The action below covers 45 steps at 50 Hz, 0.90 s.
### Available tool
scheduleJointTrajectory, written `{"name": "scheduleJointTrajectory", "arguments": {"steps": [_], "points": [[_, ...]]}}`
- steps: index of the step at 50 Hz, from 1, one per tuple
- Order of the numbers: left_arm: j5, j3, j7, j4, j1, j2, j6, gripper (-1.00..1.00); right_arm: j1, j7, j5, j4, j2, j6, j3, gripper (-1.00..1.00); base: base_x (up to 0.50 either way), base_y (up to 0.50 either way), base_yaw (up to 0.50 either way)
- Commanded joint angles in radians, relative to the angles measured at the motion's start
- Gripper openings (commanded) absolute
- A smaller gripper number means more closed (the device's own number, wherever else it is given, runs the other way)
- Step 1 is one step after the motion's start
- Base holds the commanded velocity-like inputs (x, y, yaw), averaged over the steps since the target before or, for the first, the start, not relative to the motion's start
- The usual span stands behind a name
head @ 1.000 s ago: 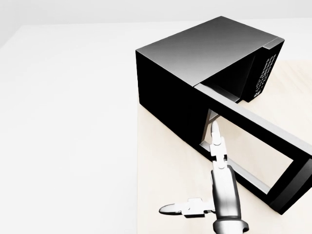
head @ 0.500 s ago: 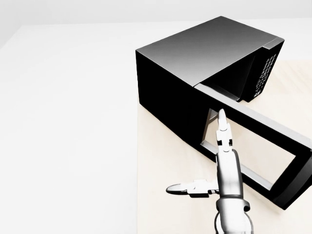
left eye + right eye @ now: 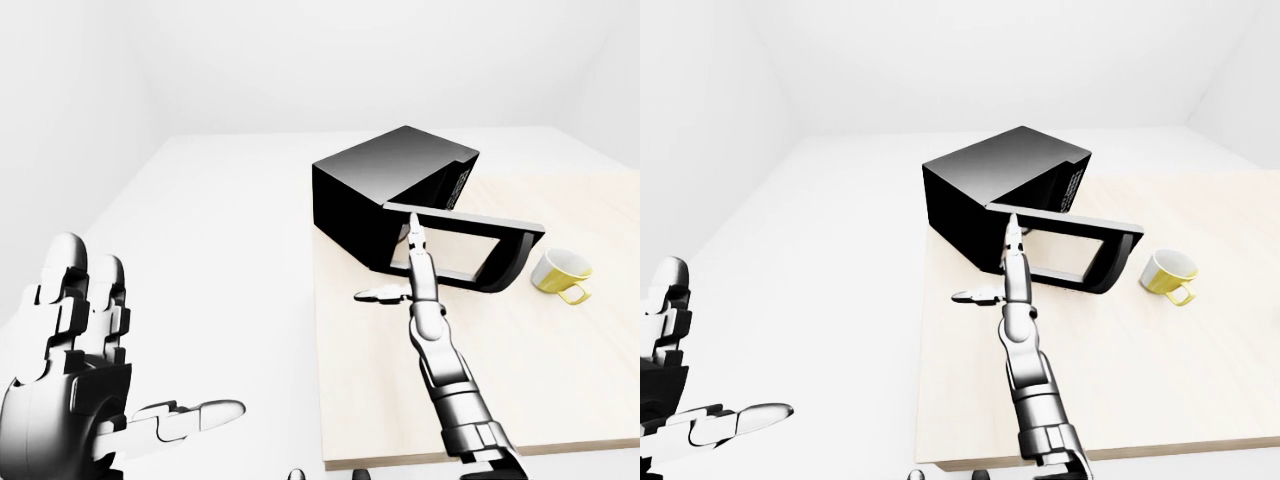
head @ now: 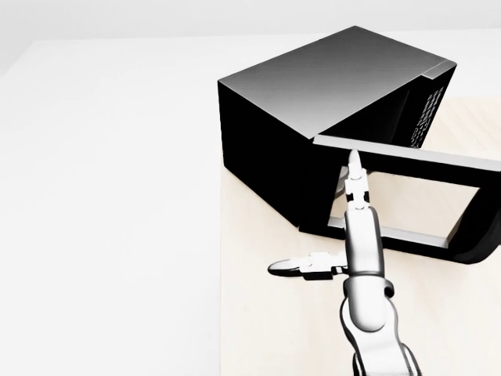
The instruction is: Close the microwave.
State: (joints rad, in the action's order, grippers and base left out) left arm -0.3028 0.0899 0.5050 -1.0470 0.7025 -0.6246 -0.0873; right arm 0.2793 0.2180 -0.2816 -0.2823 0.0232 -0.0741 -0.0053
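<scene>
The microwave [image 4: 313, 125] is a boxy black cabinet with a smooth top that catches a soft grey sheen, and it sits on the upper left corner of a pale, wood-toned table [image 3: 520, 380], turned at an angle to the table's edges. Its door [image 4: 407, 200] stands swung out to the microwave's right in the head view, a dark frame with lighter inner edging around a see-through pane through which the table shows. A perforated panel [image 4: 427, 117] shows on the face of the microwave beside the opening.

The right hand [image 4: 344, 235] is glossy grey-white and jointed. Its long fingers [image 4: 356, 184] are stretched straight and held close together, the tips at the door's hinge-side edge just below the microwave, while the thumb [image 4: 293, 268] sticks out sideways to the left over the bare table. Whether the tips actually touch the door cannot be told. The left hand [image 3: 90, 390] is raised well to the left of the microwave in the left-eye view, off the table, its back showing, fingers spread upright and the thumb extended to the right, holding nothing.

The table stands on a plain white floor [image 3: 210, 230] within plain white walls [image 3: 330, 60]. A yellow cup [image 3: 560, 272] with a handle lies tilted on the table to the right of the microwave, just beyond the free end of the door.
</scene>
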Motion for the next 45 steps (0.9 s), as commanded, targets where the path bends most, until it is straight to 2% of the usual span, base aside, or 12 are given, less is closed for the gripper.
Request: {"name": "scheduleJointTrajectory", "arguments": {"steps": [1, 11, 21, 24, 28, 33, 45], "points": [[0.002, 0.0, -0.002, 0.0, 0.01, 0.001, 0.0, 1.0, 0.112, 0.009, 0.025, -0.137, 0.02, -0.013, -0.017, 1.0, 0.0, 0.0, 0.0], [-0.004, 0.006, 0.001, 0.0, 0.02, -0.006, 0.0, 1.0, 0.2, 0.022, 0.05, -0.263, 0.036, -0.013, -0.029, 1.0, 0.0, 0.0, 0.0], [-0.016, 0.015, 0.006, 0.0, 0.021, -0.015, 0.0, 1.0, 0.33, 0.035, 0.09, -0.492, 0.06, -0.013, -0.045, 1.0, 0.0, 0.0, 0.0], [-0.025, 0.023, 0.014, 0.0, 0.02, -0.025, 0.0, 1.0, 0.341, 0.036, 0.097, -0.501, 0.062, -0.013, -0.046, 1.0, 0.0, 0.0, 0.0], [-0.014, 0.012, 0.007, 0.0, 0.016, -0.012, 0.0, 1.0, 0.335, 0.03, 0.1, -0.45, 0.059, -0.013, -0.041, 1.0, 0.0, 0.0, 0.0], [-0.02, 0.018, 0.01, 0.0, 0.017, -0.019, 0.0, 1.0, 0.383, 0.04, 0.111, -0.541, 0.062, -0.013, -0.047, 1.0, 0.0, 0.0, 0.0], [-0.029, 0.027, 0.014, 0.0, 0.023, -0.028, 0.0, 1.0, 0.409, 0.038, 0.114, -0.534, 0.055, -0.013, -0.039, 1.0, 0.0, 0.0, 0.0]]}}
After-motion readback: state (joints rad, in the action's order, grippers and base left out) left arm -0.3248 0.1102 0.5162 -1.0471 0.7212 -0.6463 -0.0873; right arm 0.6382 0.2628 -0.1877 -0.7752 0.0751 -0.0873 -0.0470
